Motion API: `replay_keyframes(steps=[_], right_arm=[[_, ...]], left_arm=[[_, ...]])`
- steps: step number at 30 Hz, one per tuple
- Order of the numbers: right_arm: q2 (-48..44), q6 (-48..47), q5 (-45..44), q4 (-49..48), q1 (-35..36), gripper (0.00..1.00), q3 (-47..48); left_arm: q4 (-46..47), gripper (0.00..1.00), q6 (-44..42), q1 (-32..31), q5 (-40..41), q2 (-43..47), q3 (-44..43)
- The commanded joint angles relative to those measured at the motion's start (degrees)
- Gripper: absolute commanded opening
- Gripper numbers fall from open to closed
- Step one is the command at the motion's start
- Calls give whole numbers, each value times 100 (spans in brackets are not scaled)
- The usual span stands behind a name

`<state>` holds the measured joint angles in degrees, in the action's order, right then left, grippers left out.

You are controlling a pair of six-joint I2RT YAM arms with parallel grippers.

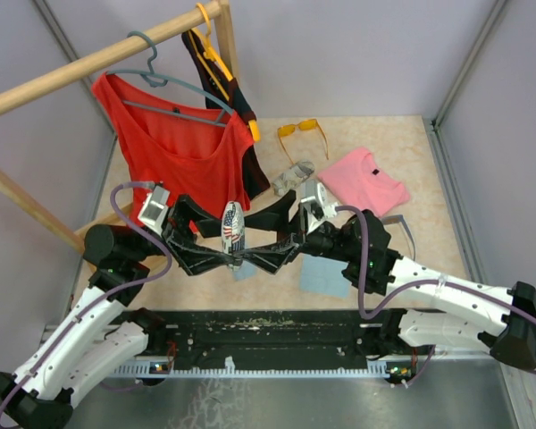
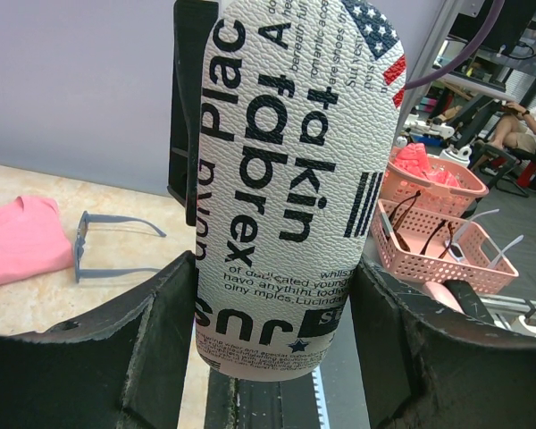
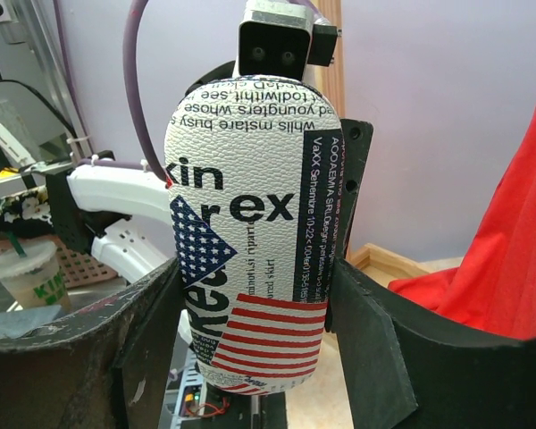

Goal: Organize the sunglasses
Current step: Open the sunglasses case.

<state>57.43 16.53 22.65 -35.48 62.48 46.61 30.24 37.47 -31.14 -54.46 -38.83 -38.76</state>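
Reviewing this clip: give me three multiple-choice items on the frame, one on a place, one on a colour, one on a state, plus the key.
1. Where are the orange-lensed sunglasses?
A. on the table, far side
B. on the hanger
C. in the left gripper

2. What colour is the top on the hanger?
A. pink
B. red
C. blue

3. How is the patterned glasses case?
A. flat on the table
B. upright between the left gripper and the right gripper
C. hung on the hanger

1 A: they lie beyond both arms. 2 B: it is red. 3 B: both wrist views show fingers flanking it.
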Motion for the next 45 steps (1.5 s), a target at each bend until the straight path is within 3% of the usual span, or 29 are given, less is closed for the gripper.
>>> replay_keyframes(steps=[1, 11, 17, 21, 27, 33, 40, 42, 45], right_arm=[[-45, -28, -45, -114, 47, 64, 162], [58, -1, -5, -74, 41, 59, 240], [79, 17, -127, 28, 46, 40, 280], [1, -17, -1069, 525, 43, 22, 296], [-8, -19, -1995, 1021, 40, 6, 412], [90, 300, -3340, 2056, 45, 2, 765], [439, 712, -4525, 2981, 39, 0, 1265], [544, 782, -4601, 3086, 45, 0, 1363], [658, 848, -4579, 3163, 50, 0, 1442]], left_arm=[[248, 0, -2, -15, 21, 43, -219], [135, 0, -65, -15, 55, 60, -235], [-347, 0, -383, -16, 240, 55, -401], [-1420, 0, -1168, -15, 713, 47, -742], [-2379, 0, -1991, -15, 1606, -60, -1035], [-2989, 0, -2388, -15, 2396, -229, -1321], [-3692, 7, -2910, -15, 3358, -372, -1728], [-3779, 14, -2961, -16, 3388, -403, -1786], [-3802, 31, -2911, -15, 3306, -369, -1772]])
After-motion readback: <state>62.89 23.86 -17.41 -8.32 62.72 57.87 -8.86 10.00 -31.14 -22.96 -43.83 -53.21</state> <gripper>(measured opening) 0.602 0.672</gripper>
